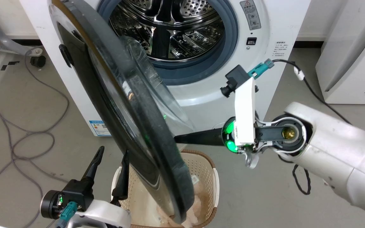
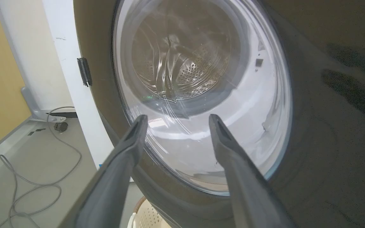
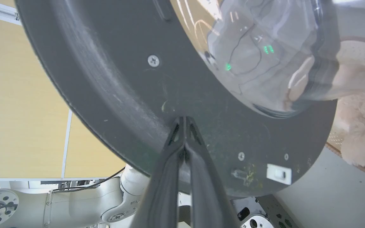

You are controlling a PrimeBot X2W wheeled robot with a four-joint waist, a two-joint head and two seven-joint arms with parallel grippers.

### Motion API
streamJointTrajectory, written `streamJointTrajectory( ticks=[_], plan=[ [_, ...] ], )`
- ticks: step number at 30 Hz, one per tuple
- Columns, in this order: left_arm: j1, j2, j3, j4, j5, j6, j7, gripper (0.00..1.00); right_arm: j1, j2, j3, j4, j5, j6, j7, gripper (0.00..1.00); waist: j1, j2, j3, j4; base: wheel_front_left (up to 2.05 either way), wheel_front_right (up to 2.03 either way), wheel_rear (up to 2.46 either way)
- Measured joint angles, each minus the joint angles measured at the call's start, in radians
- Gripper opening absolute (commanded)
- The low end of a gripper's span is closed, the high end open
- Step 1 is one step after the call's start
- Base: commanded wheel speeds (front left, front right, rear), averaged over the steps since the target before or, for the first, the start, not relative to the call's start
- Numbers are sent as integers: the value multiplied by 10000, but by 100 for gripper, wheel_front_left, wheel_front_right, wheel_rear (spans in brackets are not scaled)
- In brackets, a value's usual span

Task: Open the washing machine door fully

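Note:
The washing machine (image 1: 277, 34) stands white at the top of the head view, its steel drum and grey gasket exposed. The washing machine door (image 1: 122, 104) swings out to the left, seen almost edge-on, black rim toward me and the glass bowl facing the drum. My right gripper (image 1: 177, 138) is shut, its tips pressed against the door's dark inner rim (image 3: 157, 95); in the right wrist view the right gripper (image 3: 185, 122) meets that rim. My left gripper (image 1: 112, 155) is open just outside the door's outer face, and the left gripper (image 2: 176, 122) frames the door glass (image 2: 201, 95).
A beige perforated basket (image 1: 201, 164) with pale fluffy cloth sits on the floor below the door's lower edge. Grey cables (image 1: 27, 133) loop over the floor at left. A white FEELBIRD appliance (image 1: 353, 53) stands at right. A black cable (image 1: 309, 88) trails by my right arm.

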Motion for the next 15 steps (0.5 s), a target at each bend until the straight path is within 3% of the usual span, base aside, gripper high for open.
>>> streamJointTrajectory(
  ticks=[5, 6, 7, 8, 15],
  plan=[
    [35, -19, 88, 8, 10, 2, 0, 100, 226, 50, 15, -596, -29, 0, -673, 0, 1, 0, -17, -107, 0, 0, 0],
    [35, -23, 100, 8, 10, 4, 0, 100, 266, 52, 13, -711, -88, 2, -1114, 16, 1, 0, -23, -132, 0, 0, 0],
    [36, -27, 111, 10, 12, 4, 0, 100, 317, 44, -27, -784, -119, 2, -1593, 44, 1, 0, -38, -151, 0, 0, 0],
    [37, -33, 119, 12, 12, 4, 0, 100, 385, 19, -94, -832, -196, 2, -2159, 97, 1, 0, -52, -166, 0, 0, 0],
    [213, -90, 228, 33, 13, 33, 0, 100, 1598, -424, -1108, -683, -614, 2, -7150, 100, 1, 0, -199, -262, 0, 0, 0]
  ],
)
